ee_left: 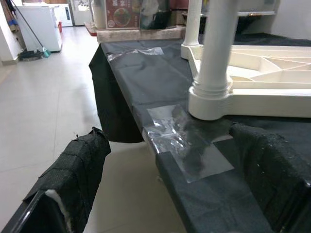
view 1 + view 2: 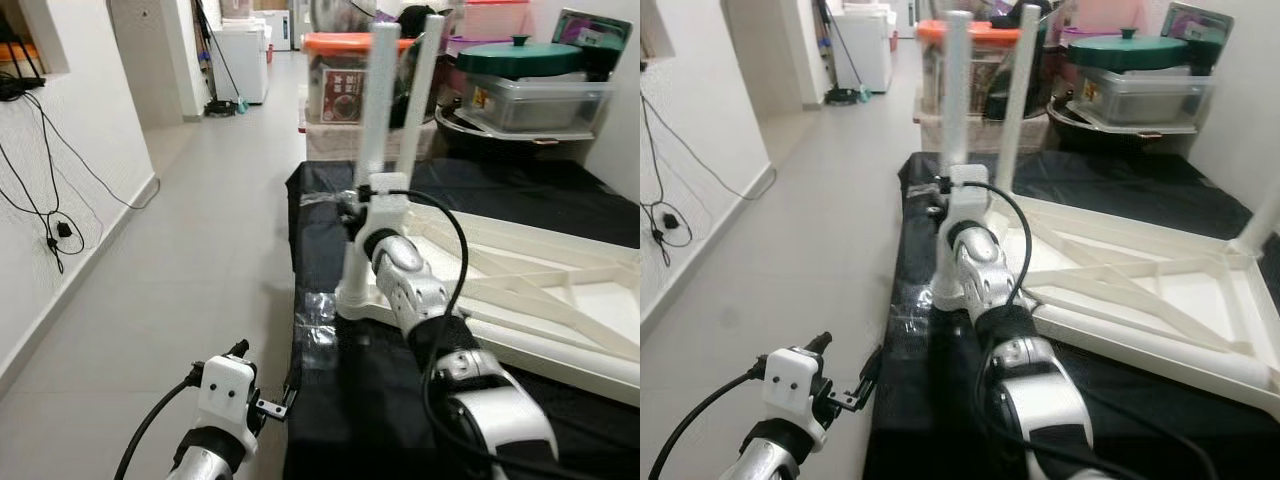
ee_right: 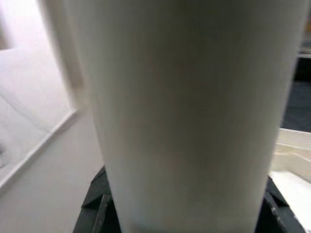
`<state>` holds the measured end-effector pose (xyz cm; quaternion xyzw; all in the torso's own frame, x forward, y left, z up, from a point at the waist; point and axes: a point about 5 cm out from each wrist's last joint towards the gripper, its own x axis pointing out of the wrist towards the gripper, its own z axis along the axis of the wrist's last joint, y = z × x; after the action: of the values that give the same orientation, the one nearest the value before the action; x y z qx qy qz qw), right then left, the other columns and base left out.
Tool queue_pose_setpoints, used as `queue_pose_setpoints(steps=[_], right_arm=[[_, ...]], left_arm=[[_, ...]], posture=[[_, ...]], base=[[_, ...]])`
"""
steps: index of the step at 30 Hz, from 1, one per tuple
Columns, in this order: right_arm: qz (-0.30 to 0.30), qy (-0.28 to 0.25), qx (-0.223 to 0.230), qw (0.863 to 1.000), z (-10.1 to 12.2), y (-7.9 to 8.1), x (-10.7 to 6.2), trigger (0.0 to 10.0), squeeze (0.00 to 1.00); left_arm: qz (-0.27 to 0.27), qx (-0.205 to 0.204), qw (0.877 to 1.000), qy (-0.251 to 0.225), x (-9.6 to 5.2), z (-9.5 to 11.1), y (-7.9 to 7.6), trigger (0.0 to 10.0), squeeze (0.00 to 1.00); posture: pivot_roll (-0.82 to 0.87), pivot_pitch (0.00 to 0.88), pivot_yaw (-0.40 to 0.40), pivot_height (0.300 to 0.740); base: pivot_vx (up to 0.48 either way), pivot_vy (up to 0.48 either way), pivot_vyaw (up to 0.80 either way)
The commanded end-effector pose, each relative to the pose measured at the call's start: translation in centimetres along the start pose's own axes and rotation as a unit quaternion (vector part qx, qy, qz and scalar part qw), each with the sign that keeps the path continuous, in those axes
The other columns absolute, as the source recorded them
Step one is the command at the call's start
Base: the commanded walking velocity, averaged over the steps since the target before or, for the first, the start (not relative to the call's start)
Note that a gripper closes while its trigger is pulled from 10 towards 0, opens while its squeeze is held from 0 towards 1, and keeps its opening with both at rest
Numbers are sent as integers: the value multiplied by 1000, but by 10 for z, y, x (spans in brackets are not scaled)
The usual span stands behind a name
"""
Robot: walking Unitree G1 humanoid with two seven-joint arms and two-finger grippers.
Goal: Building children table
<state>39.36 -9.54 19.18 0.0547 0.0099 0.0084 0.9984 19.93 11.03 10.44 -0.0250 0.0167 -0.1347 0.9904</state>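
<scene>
At the lower left of the head views the left gripper (image 2: pixel 262 400) hangs low beside the bench edge, off the work. Its wrist view shows the two padded fingers (image 1: pixel 73 174) spread wide apart with nothing between them, looking across the black-covered bench (image 1: pixel 146 82) and a patch of clear tape (image 1: pixel 189 150) at the foot of a leg.

Moving to the centre, the upturned tabletop (image 2: pixel 560 300), a cream plastic panel with ribbed bracing, lies underside up on the bench, filling the right half of the frame. At its near-left corner a white leg (image 2: pixel 378 110) stands upright in its socket (image 1: pixel 214 102), with a second leg (image 2: pixel 420 90) upright just behind it at the far corner. The right arm reaches up the middle of the frame, and the right gripper (image 2: pixel 362 205) is at the lower part of the near leg. Its wrist view has the white tube close against the lens; I cannot tell whether the fingers are pinching it or just beside it.

The step in hand looks like seating this near-left leg. The next move calls for pressing or twisting it fully home while keeping it plumb, then letting go and turning to the corners on the right.
</scene>
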Motion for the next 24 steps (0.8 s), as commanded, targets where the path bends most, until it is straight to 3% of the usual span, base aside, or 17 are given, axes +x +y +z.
queue_pose_setpoints(steps=[1, 4, 5, 6, 7, 9, 10, 13, 14, 15, 16, 17, 19, 20, 22, 23, 24], right_arm=[[-95, 65, 56, 992, -33, -24, -9, 0, 0], [-108, 61, 63, 990, -33, -20, -10, 0, 0], [-102, 53, 67, 991, -30, -15, -9, 2706, 0], [-93, 47, 64, 993, -28, -12, -9, 4353, 0], [-74, 38, 70, 994, -26, -8, -7, 10000, 0], [-74, 38, 70, 994, -26, -8, -7, 10000, 0], [-47, 25, 78, 996, -23, -2, -7, 10000, 1000], [2, -3, 75, 997, -16, 7, -7, 10000, 1000], [34, -16, 65, 997, -14, 10, -7, 10000, 424], [54, -23, 56, 997, -13, 11, -7, 10000, 424], [104, -30, 58, 992, -11, 11, -7, 10000, 0], [136, -34, 62, 988, -10, 11, -7, 10000, 0], [136, -34, 62, 988, -10, 11, -7, 10000, 0], [192, -24, 86, 977, -9, 13, -7, 10000, 0], [372, 8, 146, 917, -2, 22, -14, 10000, 0], [447, 16, 152, 881, 4, 22, -19, 10000, 0], [487, 20, 151, 860, 8, 21, -22, 10000, 0]], left_arm=[[-1, 1, 1000, 7, 0, -2, 1, 10000, 0], [0, 1, 1000, 7, 0, -2, 1, 10000, 0], [1, 0, 1000, 6, 0, -2, 0, 10000, 0], [3, -1, 1000, 5, 0, -2, 0, 10000, 0], [5, -4, 1000, 4, 0, -1, 1, 10000, 0], [5, -4, 1000, 4, 0, -1, 1, 10000, 0], [7, -5, 1000, 3, 0, -1, 0, 10000, 0], [5, -7, 1000, 3, 1, -1, 0, 10000, 0], [3, -6, 1000, 4, 1, -2, 0, 10000, 0], [2, -6, 1000, 4, 1, -2, -1, 10000, 0], [2, -6, 1000, 4, 1, -2, -1, 10000, 0], [2, -5, 1000, 4, 1, -2, -1, 10000, 0], [2, -5, 1000, 4, 1, -2, -1, 10000, 0], [3, -5, 1000, 4, 2, -2, -1, 10000, 0], [2, -5, 1000, 4, 2, -2, -1, 10000, 0], [1, -5, 1000, 4, 2, -3, -1, 10000, 0], [1, -5, 1000, 4, 2, -3, -1, 10000, 0]], posture=[[27, 0, -12, 740], [27, 0, -12, 740], [14, 0, -15, 740], [14, 0, -15, 740], [-6, 0, -19, 740], [-6, 0, -19, 740], [-6, 0, -19, 740], [-31, 0, -7, 740], [-31, 0, -7, 740], [-31, 0, -7, 740], [-31, 0, -7, 740], [-31, 0, -7, 740], [-31, 0, -7, 740], [-32, 0, -13, 740], [-32, 0, -13, 740], [-36, 0, -9, 740], [-36, 0, -9, 740]], base=[[0, 0, 0], [0, 0, 0], [0, 0, 0], [0, 0, 0], [0, 0, 0], [0, 0, 0], [0, 0, 0], [0, 0, 0], [0, 0, 0], [0, 0, 0], [0, 0, 0], [0, 0, 0], [0, 0, 0], [0, 0, 0], [0, 0, 0], [0, 0, 0], [0, 0, 0]])
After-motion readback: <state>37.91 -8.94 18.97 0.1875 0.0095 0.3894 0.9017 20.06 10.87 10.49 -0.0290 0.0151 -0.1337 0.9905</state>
